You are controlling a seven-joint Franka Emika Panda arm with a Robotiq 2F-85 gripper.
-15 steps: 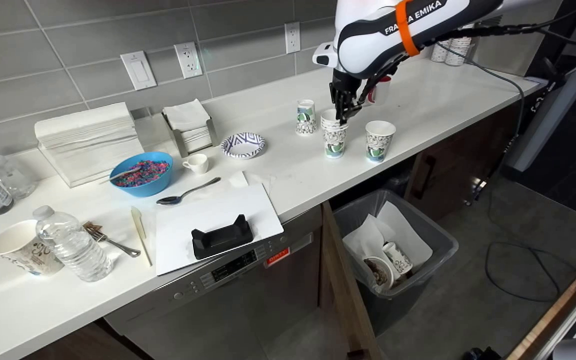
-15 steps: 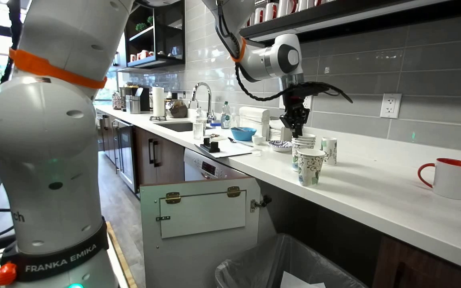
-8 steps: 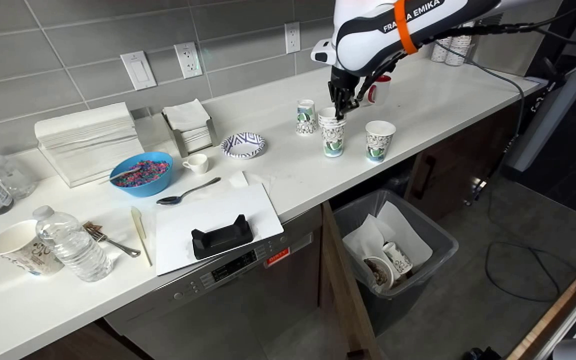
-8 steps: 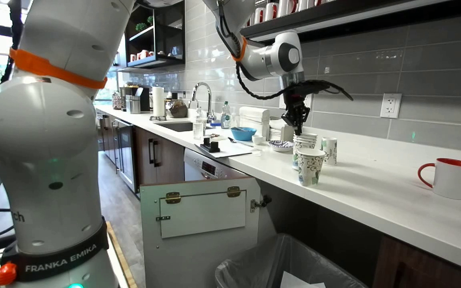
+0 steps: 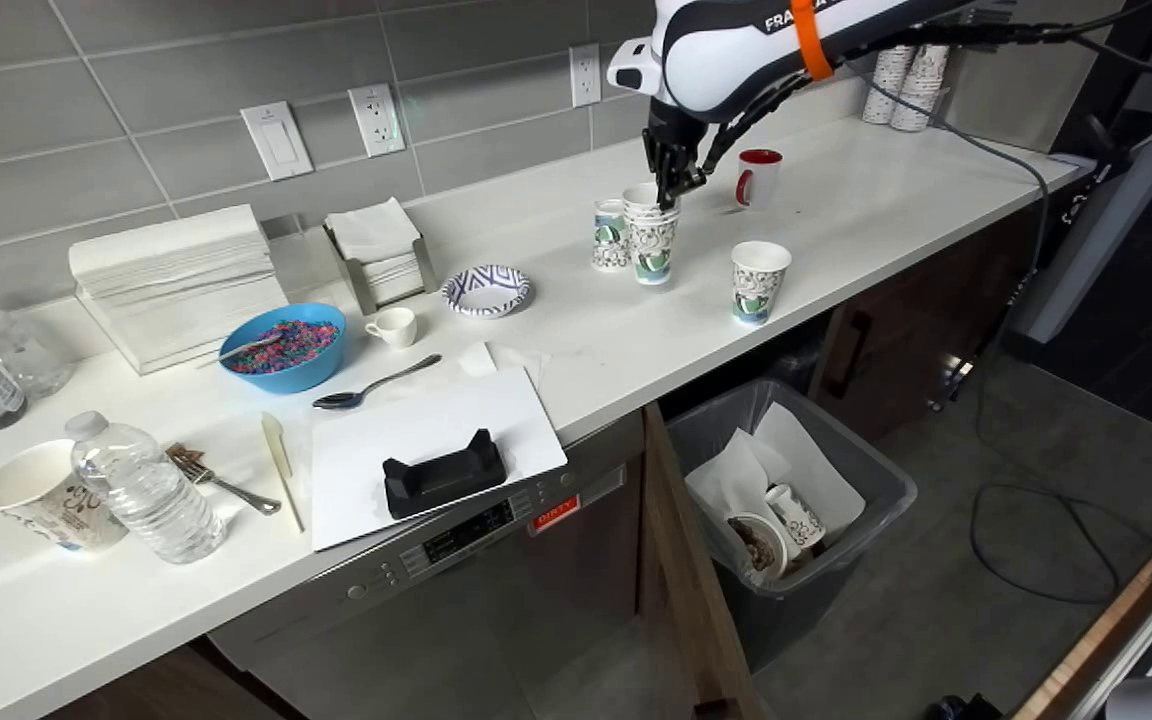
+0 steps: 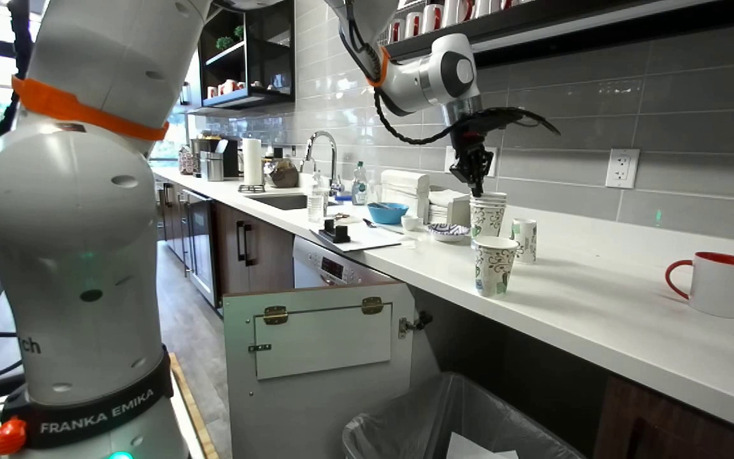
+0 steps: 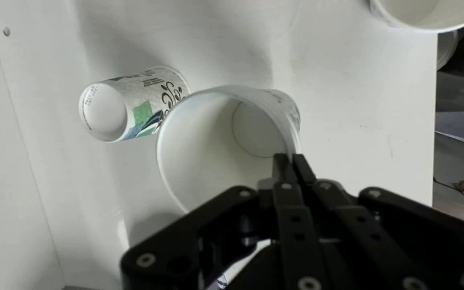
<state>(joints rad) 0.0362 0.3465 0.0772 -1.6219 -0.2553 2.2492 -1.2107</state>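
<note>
- Raised and shifted toward the tiled wall [image 5: 496,150] since the earlier frame: the cup stack [image 5: 652,250], and the gripper [image 7: 292,161] with it; the single upright cup [image 5: 759,285] and the upside-down cup [image 5: 610,240] stand where they were.
- Fingers [image 7: 283,171]: pinched together on the rim wall of the topmost cup [image 7: 216,137], one inside the mouth, one outside; how many layers lie between them I cannot tell.
- Place: the stack appears to hang just above the counter [image 5: 836,190], near the upside-down cup; whether the two touch is unclear.
- Handling: likely very light, springy at the lip, stiffer where the cups nest; it should dent rather than break. Smooth paper may let the rest slide out if only the top one is gripped.
- Hold: the rolled rim gives a thin, handy edge; gently clasping the body below the lowest rim would probably support everything better.
- Looks: white paper, several rims showing in tiers, plain inside; dark scrollwork outside above a green-and-blue patch near the base; mouth facing up.
</note>
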